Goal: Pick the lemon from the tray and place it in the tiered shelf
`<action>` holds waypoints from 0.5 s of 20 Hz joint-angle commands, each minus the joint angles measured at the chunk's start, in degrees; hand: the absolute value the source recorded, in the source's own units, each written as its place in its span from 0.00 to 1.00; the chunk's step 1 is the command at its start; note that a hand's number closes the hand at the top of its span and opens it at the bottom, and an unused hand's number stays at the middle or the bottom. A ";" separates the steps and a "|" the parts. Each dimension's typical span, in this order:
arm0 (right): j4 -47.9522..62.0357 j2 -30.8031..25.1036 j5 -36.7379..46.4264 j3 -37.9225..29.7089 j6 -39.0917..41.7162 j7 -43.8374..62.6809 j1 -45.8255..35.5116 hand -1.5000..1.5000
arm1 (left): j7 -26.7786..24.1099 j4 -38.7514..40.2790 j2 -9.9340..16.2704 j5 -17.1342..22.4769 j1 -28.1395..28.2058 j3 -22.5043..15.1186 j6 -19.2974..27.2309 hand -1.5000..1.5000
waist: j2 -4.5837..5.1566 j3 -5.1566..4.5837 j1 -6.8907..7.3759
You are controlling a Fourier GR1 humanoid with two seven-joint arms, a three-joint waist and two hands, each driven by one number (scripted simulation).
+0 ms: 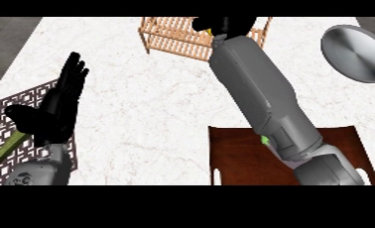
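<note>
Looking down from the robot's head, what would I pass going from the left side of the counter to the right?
Dark lattice mat → left hand, open and resting with fingers up → wooden tiered shelf → right hand reaching over the shelf, a bit of yellow beside it → round metal plate. The brown tray lies nearer, under the right forearm.

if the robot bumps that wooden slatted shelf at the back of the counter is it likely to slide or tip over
Probably it slides rather than tips: the wooden shelf looks low and broad on the smooth marble counter. Its open slat build suggests it is light for its size, so a nudge from the right hand above it could shift it. It looks stiff, not floppy.
</note>
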 commanded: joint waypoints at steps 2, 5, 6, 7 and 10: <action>2.43 0.23 -5.94 -1.17 -6.93 -5.91 -0.64 0.00 | -0.38 0.78 0.96 1.09 -0.79 2.17 -0.81 0.50 | -0.22 0.00 -1.00; 2.16 0.23 -7.47 -0.55 -9.50 -6.78 -2.83 0.00 | -1.96 1.86 -0.09 0.79 0.37 1.57 -0.77 0.50 | -0.29 -0.01 -1.00; 3.31 0.23 -6.75 -1.85 -10.80 -7.06 -4.76 0.00 | -0.83 -2.16 -1.37 -1.55 2.79 -0.79 1.18 0.50 | -0.29 0.01 -0.48; -0.20 0.23 -7.94 -1.64 -11.37 -8.98 -2.13 0.00 | 2.87 -4.70 1.09 0.83 2.99 0.94 -1.03 0.50 | -0.61 0.04 -1.07; 0.99 0.23 -5.99 -3.63 -14.26 -6.67 -5.60 0.00 | -0.99 -0.31 -0.46 -0.51 1.59 0.95 0.24 0.50 | -0.54 -0.02 -1.87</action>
